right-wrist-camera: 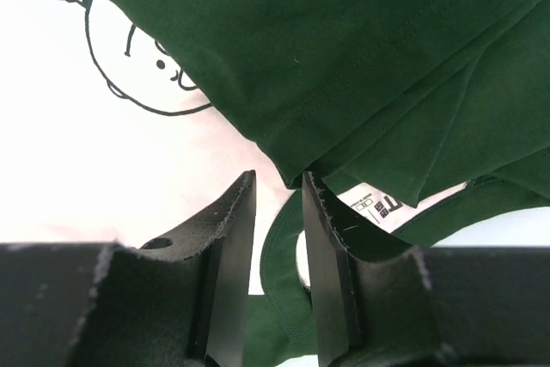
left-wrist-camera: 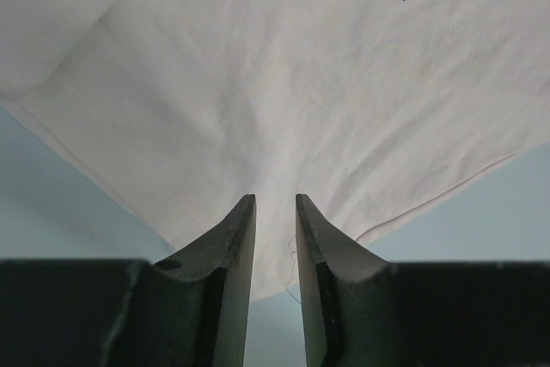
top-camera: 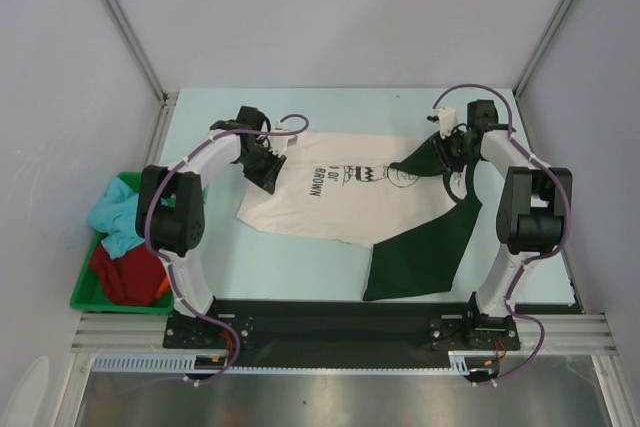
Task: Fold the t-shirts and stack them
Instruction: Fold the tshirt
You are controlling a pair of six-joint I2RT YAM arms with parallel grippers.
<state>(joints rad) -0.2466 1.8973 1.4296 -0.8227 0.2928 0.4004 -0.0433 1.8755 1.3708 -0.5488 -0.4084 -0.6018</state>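
A green bin sits just off the left edge of the counter. It holds a light blue shirt, a dark red shirt and a sliver of an orange shirt. It lies left of the left arm's base, well apart from both hands.

The cream shirt is spread across the middle of the counter, with its black lettering and drawing facing up. Its dark green sleeves and collar lie to the right. The near sleeve is flat on the counter and the far sleeve is draped over the cream shirt's right side, covering part of the drawing. In the right wrist view the green cloth sits in loose folds over the cream cloth, with a white neck label showing under one fold.

The left arm reaches far and inward, and the left hand is down at the cream shirt's far left edge. Its jaws are narrow, but parted and empty, and creases fan out from the tips across the cream fabric.

The right arm bends inward at the far right. The right hand is over the far green sleeve, where the cloth rises to meet it. Its jaws are narrow, with a point of green fold between the fingertips, not yet gripped.
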